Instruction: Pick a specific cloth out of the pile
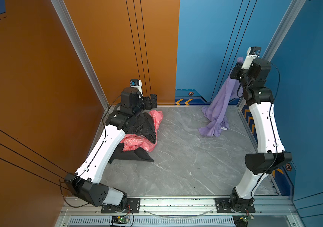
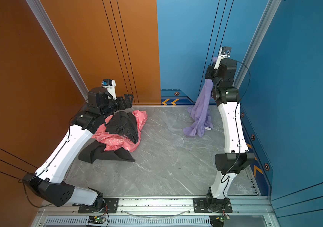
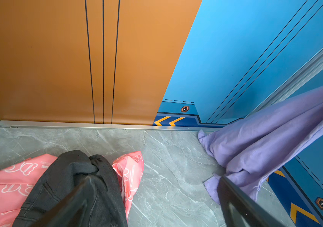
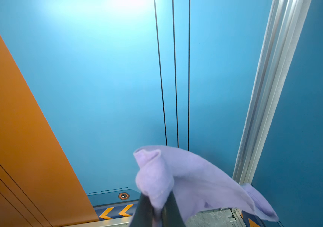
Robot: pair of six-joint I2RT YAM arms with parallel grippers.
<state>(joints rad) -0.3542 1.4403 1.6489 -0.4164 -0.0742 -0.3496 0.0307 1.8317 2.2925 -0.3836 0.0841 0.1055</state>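
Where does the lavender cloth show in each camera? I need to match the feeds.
Top view: lavender cloth right of centre, draping to the table.
Top view: again right of centre.
Left wrist: picture's right side.
Right wrist: lower middle, pinched by right end effector.
Shared landmark: yellow chevron pair at the back.

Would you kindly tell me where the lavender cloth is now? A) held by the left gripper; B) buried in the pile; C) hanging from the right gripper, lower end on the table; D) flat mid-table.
C: the right gripper is shut on the lavender cloth, which drapes down to the table, apart from the pile.
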